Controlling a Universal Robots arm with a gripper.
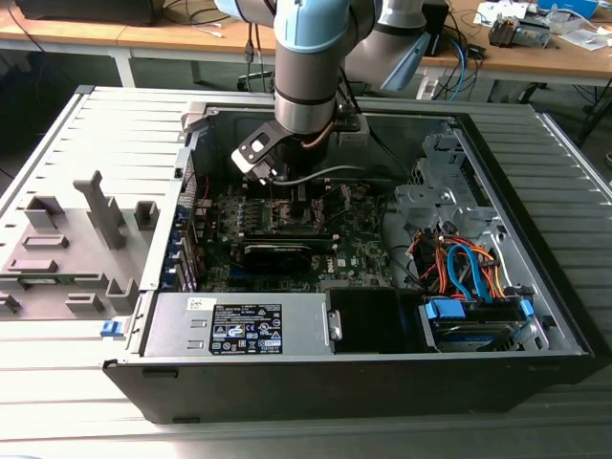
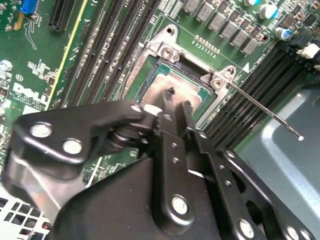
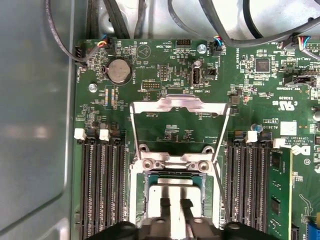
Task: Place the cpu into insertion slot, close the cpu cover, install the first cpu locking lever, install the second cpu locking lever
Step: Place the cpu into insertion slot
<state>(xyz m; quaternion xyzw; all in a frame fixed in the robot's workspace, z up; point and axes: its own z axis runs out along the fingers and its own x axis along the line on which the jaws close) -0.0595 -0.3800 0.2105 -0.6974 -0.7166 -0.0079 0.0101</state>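
Though the end effector (image 3: 175, 204) hovers slightly open, gripping nothing, the chip (image 3: 172, 189) lies directly beneath it in the socket (image 3: 172, 164); light, rigid and fragile, it seems best held by its edges.

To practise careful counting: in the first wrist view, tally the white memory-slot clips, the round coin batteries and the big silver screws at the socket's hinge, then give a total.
White memory-slot clips: 4
Round coin battery: 1
Silver hinge screws: 2
Total: 7
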